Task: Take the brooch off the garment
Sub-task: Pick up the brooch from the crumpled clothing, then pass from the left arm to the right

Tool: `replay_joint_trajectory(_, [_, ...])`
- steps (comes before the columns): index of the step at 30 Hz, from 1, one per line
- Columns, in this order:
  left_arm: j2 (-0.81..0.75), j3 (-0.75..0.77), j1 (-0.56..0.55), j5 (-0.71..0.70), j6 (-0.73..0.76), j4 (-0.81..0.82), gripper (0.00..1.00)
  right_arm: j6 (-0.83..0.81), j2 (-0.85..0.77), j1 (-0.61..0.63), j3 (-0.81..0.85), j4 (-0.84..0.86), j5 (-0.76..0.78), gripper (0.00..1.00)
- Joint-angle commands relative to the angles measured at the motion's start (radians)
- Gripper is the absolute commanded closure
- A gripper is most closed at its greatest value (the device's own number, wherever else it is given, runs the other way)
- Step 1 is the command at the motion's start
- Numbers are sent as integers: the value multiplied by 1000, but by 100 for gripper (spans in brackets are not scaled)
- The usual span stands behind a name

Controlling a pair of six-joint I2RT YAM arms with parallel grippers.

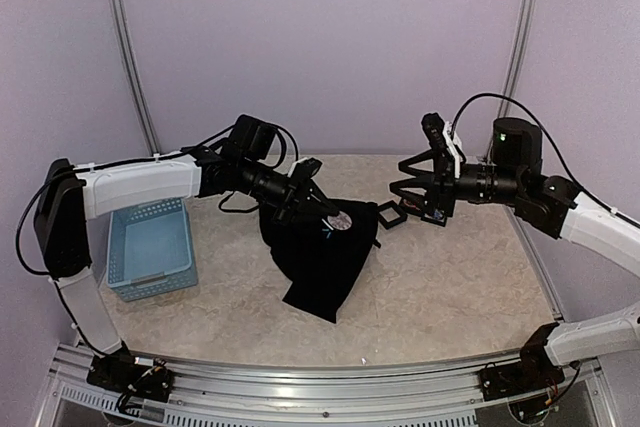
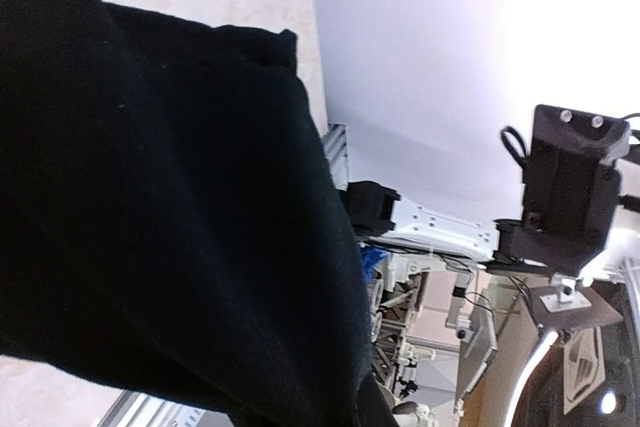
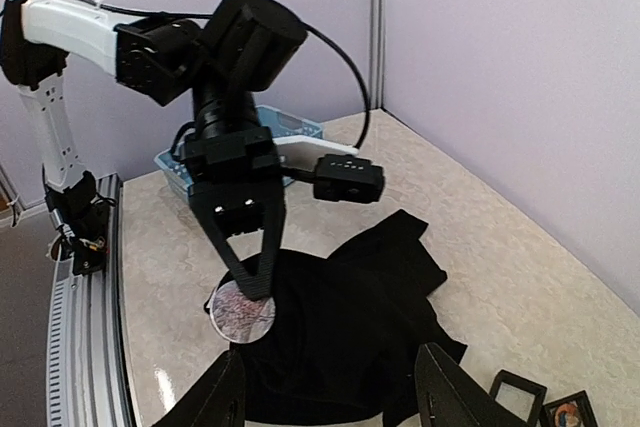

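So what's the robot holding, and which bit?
The left gripper is pinched shut at the top rim of the round speckled brooch on the black cloth garment; brooch or cloth, unclear. The right gripper is open, empty.

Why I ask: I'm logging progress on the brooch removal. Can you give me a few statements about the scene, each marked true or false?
1. The brooch is round and sits on the black garment. True.
2. The right gripper is shut on the garment. False: it is open and holds nothing.
3. The left gripper has its tips at the brooch's edge. True.
4. The brooch lies in the light-blue basket. False: it is on the garment, apart from the basket.
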Motion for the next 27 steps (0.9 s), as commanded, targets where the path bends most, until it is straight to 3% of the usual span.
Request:
replay_joint_trajectory(1, [-41,-52,7,226,-210,288,100,-200,-74,102,-73,143,26,41])
replay_joint_trajectory(8, [-57,-111,6,332,-364,495,100,-412,-91,214,-116,121,143,46])
replay_joint_trajectory(14, [-62,-211,6,371,-566,791,100,-514,-60,266,-114,100,205,52])
replay_joint_trajectory(27, [-49,-211,-8,375,-581,810,100,-644,-4,327,-122,116,268,60])
